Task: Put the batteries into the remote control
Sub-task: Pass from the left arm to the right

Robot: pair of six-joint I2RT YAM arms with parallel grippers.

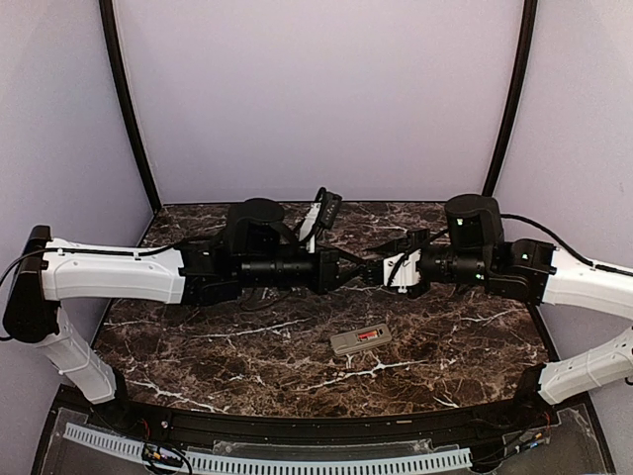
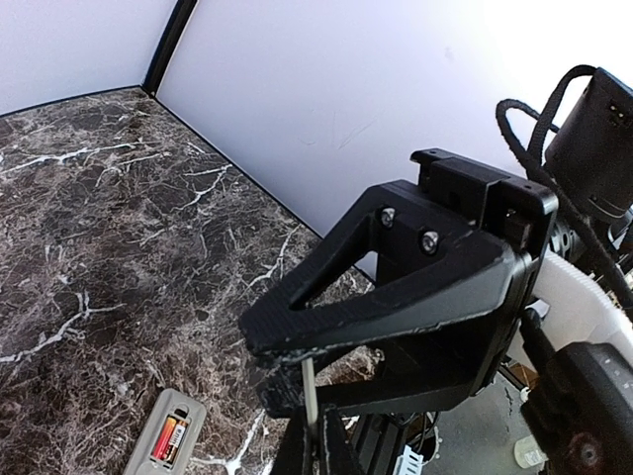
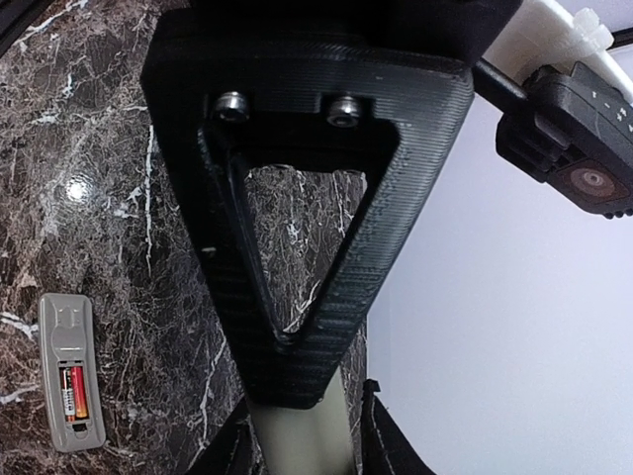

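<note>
Done: batteries [image 3: 74, 393] seated in remote control [image 1: 360, 341].
Left end effector [image 2: 312, 447]: clamped on thin grey plate [image 2: 309, 391], probably the cover.
Right end effector [image 3: 297, 442]: flanking plate; grip indeterminate.
Remaining: refit cover.

Lighting: bright, even, from overhead. Glare: white spot on table [image 3: 77, 188]; wall [image 2: 564, 40] pale, not blown out. Shadows: faint, soft. Focus: sharp.
</note>
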